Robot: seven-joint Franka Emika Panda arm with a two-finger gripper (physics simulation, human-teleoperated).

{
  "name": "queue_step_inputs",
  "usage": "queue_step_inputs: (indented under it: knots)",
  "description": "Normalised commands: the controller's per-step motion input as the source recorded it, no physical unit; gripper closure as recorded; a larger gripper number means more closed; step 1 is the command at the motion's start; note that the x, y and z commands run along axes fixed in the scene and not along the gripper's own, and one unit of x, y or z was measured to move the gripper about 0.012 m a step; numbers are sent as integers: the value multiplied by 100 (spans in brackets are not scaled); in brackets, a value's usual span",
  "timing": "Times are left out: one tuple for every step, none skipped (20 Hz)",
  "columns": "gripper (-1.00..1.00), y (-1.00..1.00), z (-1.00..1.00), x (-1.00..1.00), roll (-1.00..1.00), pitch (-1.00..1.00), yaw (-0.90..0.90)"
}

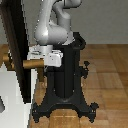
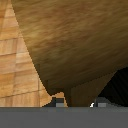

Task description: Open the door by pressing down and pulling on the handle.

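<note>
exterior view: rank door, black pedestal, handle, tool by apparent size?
1. black pedestal, the largest dark mass
2. door, partly cropped at the frame edge, so unsure against the pedestal
3. tool
4. handle, close to the tool in size

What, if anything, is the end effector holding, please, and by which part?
The end effector sits at the handle, at its outer end, but whether it actually grips it cannot be told.

Dark door [image 1: 20,45] swung ajar; golden-brown handle [image 1: 34,63] projecting horizontally.
</note>
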Motion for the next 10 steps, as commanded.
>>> queue_step_inputs:
  knots:
    - [100, 100, 0, 0, 0, 0, 0]
    - [100, 100, 0, 0, 0, 0, 0]
    - [100, 100, 0, 0, 0, 0, 0]
    - [100, 100, 0, 0, 0, 0, 0]
    - [100, 100, 0, 0, 0, 0, 0]
    - [100, 0, 0, 0, 0, 0, 0]
    - [100, 0, 0, 0, 0, 0, 0]
    - [100, 0, 0, 0, 0, 0, 0]
    - [100, 0, 0, 0, 0, 0, 0]
    - [100, 0, 0, 0, 0, 0, 0]
